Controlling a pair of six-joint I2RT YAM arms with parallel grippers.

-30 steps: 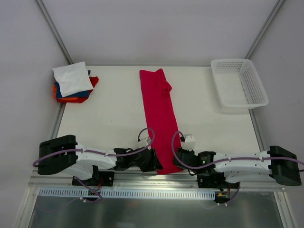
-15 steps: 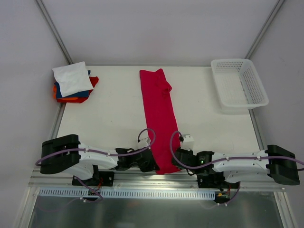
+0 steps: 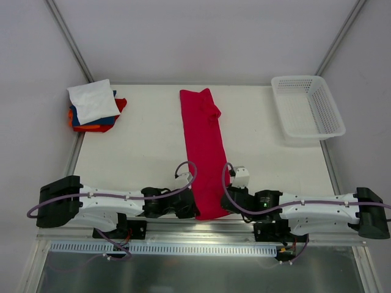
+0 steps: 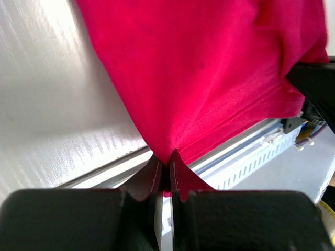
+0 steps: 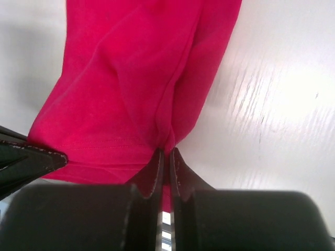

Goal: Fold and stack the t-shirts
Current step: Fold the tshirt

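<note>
**tee_folder:** Where's the big shirt sitting?

**yam_watcher:** The crimson t-shirt (image 3: 204,152) is laid out as one long narrow strip down the middle of the table (image 3: 140,152). It runs from near the far edge right to the near edge. The far end has a little bump of cloth sticking out on the right. Otherwise it lies pretty flat.

**tee_folder:** And the arms?

**yam_watcher:** Both are down low at the near end, one on each side of the strip. The left end effector (image 3: 194,207) is clamped shut on the near-left corner. In the left wrist view the red cloth (image 4: 209,78) fans out in creases from where the left end effector (image 4: 165,164) pinches it. The right end effector (image 3: 225,204) has the near-right corner the same way. In the right wrist view the right end effector (image 5: 167,154) is squeezed tight on a bunched fold of the tee (image 5: 136,89). You can see the other arm's black tip poking in at the left edge of that view.

**tee_folder:** Anything else on there?

**yam_watcher:** A stack of folded tees (image 3: 95,116) sits in the far-left corner. It has a white tee (image 3: 93,101) on top and blue, orange and red edges peeking out underneath. A white mesh basket (image 3: 308,110) is in the far-right corner. Both are well apart from the crimson one.
</note>
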